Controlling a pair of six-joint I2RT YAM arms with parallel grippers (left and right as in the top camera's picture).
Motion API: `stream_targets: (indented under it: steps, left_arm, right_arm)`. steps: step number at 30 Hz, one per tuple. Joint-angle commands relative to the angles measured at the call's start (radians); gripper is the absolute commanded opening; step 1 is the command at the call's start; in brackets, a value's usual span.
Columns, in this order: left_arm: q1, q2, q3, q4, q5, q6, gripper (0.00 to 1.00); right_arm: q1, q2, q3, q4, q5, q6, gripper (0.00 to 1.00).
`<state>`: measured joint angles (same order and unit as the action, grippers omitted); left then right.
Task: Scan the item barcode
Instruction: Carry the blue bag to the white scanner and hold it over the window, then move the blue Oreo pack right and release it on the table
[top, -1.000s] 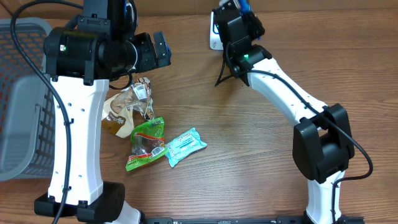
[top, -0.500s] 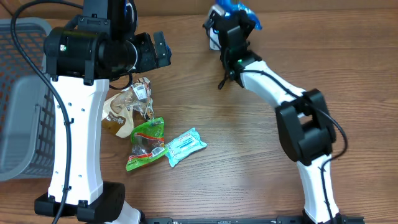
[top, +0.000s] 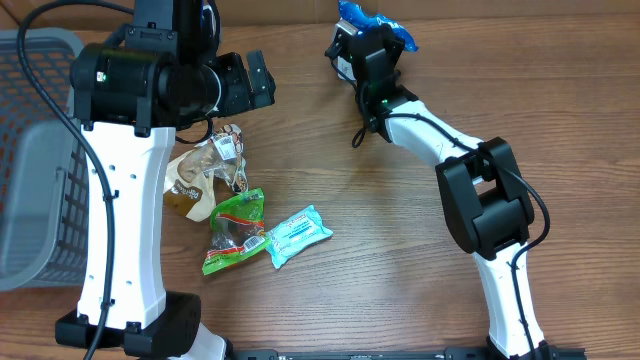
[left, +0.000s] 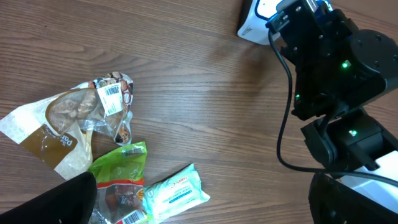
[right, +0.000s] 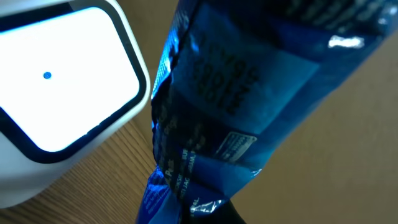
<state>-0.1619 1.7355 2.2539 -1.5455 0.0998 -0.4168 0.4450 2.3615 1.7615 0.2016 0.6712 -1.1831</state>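
At the far edge of the table (top: 400, 260), the right gripper (top: 368, 36) is clamped tight on a shiny blue packet (right: 249, 106), pinching it by one crumpled end so the rest sticks out free. From the wrist camera the packet hangs just beside the white scanner (right: 62, 93), printed side turned toward the camera. My guess at the whole point of the hold: gripping the end leaves the flat face bare for the reader. There's a small pale label on the wrapper, but I can't tell if it's the barcode, it's too blurry.

Further out, the left gripper (top: 260, 82) is spread wide and carrying nothing, parked above the leftovers: a brown snack bag (top: 195, 175), a green packet (top: 235, 230) and a teal one (top: 298, 235), all bunched together. They look like the queue waiting their turn. The grey basket (top: 30, 150) sits off at the left edge, probably for scanned stuff.
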Motion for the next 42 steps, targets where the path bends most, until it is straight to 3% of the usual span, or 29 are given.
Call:
stream_targets:
  steps: [1, 25, 29, 37, 39, 42]
  left_arm:
    - [-0.002, 0.004, 0.006, 0.002, -0.006, -0.002, 1.00]
    - [-0.002, 0.004, 0.006, 0.002, -0.006, -0.002, 1.00]
    - [-0.002, 0.004, 0.006, 0.002, -0.006, -0.002, 1.00]
    - [-0.002, 0.004, 0.006, 0.002, -0.006, -0.002, 1.00]
    - [-0.002, 0.004, 0.006, 0.002, -0.006, -0.002, 1.00]
    - [-0.002, 0.004, 0.006, 0.002, -0.006, -0.002, 1.00]
  right_arm:
    - [-0.026, 0.022, 0.019, 0.014, -0.016, 0.004, 0.04]
    - [-0.026, 0.036, 0.019, 0.016, -0.034, -0.005, 0.04]
    - [-0.024, -0.018, 0.019, -0.146, -0.076, 0.031, 0.04]
    - [-0.047, -0.388, 0.019, -0.591, -0.280, 0.482, 0.04]
    - [-0.061, -0.477, 0.019, -0.701, -0.390, 0.624, 0.04]
    - [-0.137, -0.616, 0.019, -0.922, -0.657, 0.945, 0.04]
